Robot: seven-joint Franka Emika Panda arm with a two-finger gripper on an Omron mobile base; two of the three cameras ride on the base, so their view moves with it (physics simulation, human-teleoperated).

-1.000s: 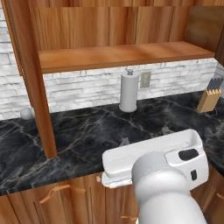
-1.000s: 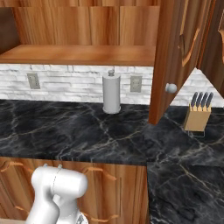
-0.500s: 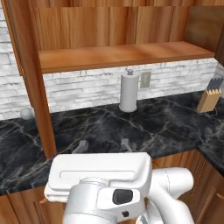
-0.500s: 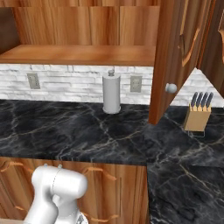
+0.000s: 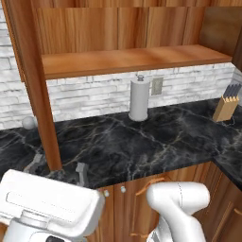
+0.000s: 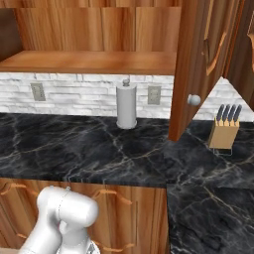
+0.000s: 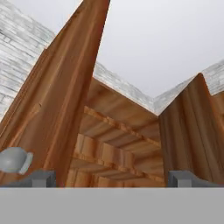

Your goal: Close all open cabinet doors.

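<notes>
Cabinet doors [image 6: 191, 69] upright, swung outward, edge-on

I found no writing, label, brand, number or sign that could be read anywhere in front of me.
</notes>
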